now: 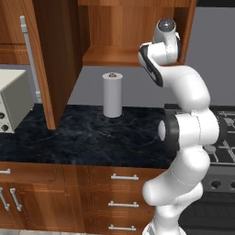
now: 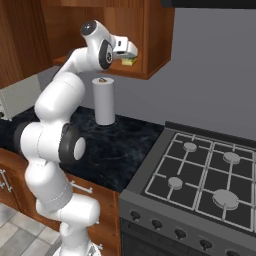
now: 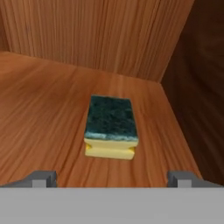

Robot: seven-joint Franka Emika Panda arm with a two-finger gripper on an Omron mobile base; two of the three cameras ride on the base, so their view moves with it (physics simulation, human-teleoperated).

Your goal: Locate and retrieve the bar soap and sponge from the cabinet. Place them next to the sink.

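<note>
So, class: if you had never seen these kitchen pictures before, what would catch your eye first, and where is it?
First, the white arm reaching up into the open cabinet, its gripper open just short of the sponge, which lies green side up on the wooden shelf near the right wall. Next, the grey paper towel roll standing upright on the dark counter below, and the stove to its right.
</note>
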